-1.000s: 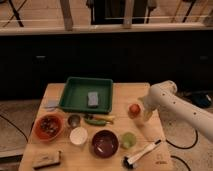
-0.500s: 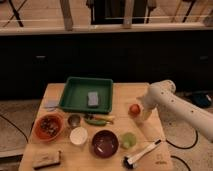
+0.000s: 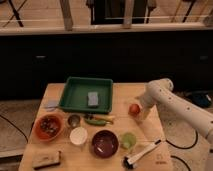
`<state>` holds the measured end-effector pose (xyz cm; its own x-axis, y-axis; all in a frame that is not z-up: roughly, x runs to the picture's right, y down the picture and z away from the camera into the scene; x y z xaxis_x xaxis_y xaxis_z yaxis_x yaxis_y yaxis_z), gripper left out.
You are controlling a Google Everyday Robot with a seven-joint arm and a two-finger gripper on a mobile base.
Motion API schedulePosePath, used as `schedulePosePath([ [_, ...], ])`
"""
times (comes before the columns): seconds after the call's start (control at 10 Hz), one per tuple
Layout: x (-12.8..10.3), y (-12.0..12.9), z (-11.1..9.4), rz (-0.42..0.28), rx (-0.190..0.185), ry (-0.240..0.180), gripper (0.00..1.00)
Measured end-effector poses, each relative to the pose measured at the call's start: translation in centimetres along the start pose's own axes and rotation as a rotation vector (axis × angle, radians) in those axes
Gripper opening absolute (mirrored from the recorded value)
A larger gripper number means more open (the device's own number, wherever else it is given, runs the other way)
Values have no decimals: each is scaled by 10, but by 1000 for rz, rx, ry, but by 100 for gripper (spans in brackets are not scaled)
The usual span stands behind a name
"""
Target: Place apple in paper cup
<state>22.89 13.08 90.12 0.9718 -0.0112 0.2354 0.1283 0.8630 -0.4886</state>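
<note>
Grasp not yet made: apple (image 3: 133, 109) on table (image 3: 122, 95) just beside gripper (image 3: 142, 114), jaws spread; white paper cup (image 3: 78, 135) well apart

Gripper (image 3: 142, 114) centre right, just right of apple (image 3: 134, 109), mostly merged with white arm (image 3: 165, 97); contact with apple unclear. Arm cut by right edge. Orange bowl (image 3: 48, 126) contents, lower left, too blurred to name. Table (image 3: 155, 150) front cropped at bottom.

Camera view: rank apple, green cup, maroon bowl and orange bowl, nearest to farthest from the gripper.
1. Apple, just left of the gripper, right side.
2. Green cup, front.
3. Maroon bowl, front centre.
4. Orange bowl, far left.
</note>
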Motion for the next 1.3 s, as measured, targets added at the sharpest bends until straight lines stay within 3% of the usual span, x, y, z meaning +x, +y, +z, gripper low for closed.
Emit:
schedulePosePath([
  [1.3,2,-5,11,-44,-78,-29,80],
])
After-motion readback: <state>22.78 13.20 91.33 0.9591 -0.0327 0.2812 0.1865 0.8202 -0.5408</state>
